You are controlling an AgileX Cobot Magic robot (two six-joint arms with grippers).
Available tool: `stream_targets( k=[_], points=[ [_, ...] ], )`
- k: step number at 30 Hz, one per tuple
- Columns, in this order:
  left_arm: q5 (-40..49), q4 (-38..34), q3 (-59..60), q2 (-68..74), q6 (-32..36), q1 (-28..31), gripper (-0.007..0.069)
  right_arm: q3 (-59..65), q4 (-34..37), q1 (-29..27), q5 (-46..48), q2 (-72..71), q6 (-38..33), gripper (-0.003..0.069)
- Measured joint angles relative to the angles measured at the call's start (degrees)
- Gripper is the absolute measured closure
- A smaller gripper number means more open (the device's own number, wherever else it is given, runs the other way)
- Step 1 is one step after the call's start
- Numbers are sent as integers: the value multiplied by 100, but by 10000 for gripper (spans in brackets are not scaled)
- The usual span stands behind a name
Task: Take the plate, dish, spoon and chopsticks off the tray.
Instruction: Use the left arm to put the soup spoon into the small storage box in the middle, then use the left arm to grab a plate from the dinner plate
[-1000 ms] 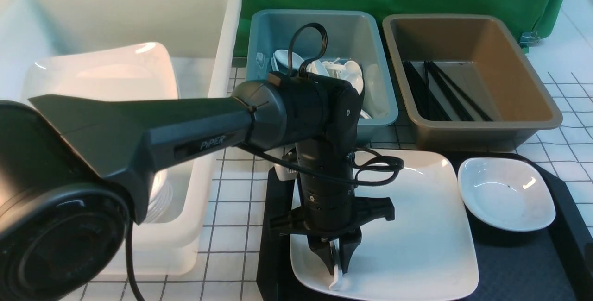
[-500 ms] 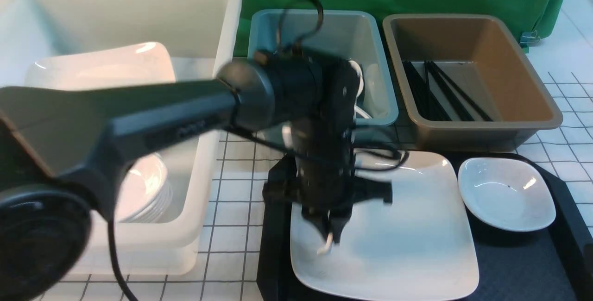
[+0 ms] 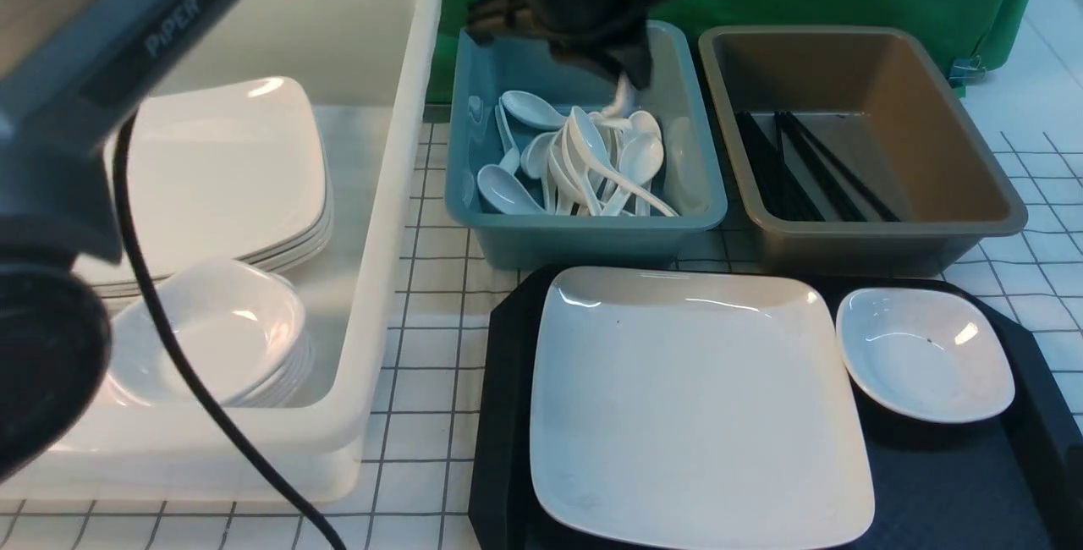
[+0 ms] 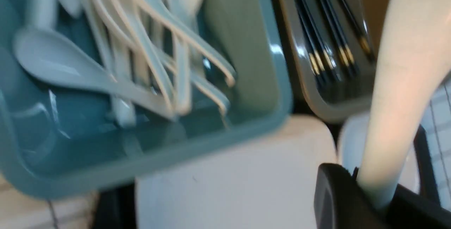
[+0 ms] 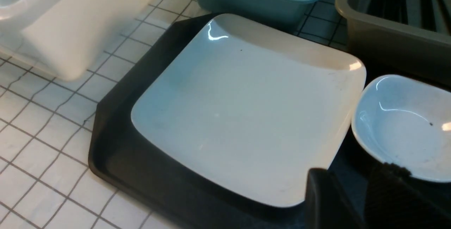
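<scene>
**Desk:** Where's the spoon?

**Me:** In my left hand point(image 3: 633, 68), which is pinched tight on it. I've got the spoon point(image 3: 624, 98) hanging over roughly the middle of the blue bin point(image 3: 584, 237), above the heap of spoons point(image 3: 575, 161) lying in there.

**Desk:** Which way does it lie?

**Me:** Its long axis runs down out of the jaws toward the bin, close to upright (the wrist view is blurred, so I won't swear to the tilt). The bin is straight below, so I judge a release is all that's needed.

**Desk:** And the right?

**Me:** My right hand point(image 5: 357, 200) is well up over the tray point(image 3: 499, 415), its jaws apart on nothing. It sits off the near side of the plate point(image 3: 702, 398) and the dish point(image 3: 922, 355), nearer the dish. Both rest on the tray, just beside each other. I see no chopsticks there, only black ones point(image 3: 812, 169) in the brown bin point(image 3: 888, 241).
</scene>
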Motion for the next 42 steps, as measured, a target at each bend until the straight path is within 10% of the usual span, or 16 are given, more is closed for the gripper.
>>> stream_targets(
  k=[11, 23, 33, 42],
  points=[
    [-277, 70, -85, 906, 471, 550, 559, 0, 21, 0, 69, 0, 7, 419],
    [-377, 221, -188, 1014, 601, 550, 211, 0, 96, 0, 296, 0, 9, 419],
    [130, -76, -466, -494, 1421, 550, 596, 0, 102, 0, 341, 0, 20, 419],
    [117, -1414, 766, -2312, 1952, 355, 630, 0, 102, 0, 620, 0, 20, 419]
  ],
)
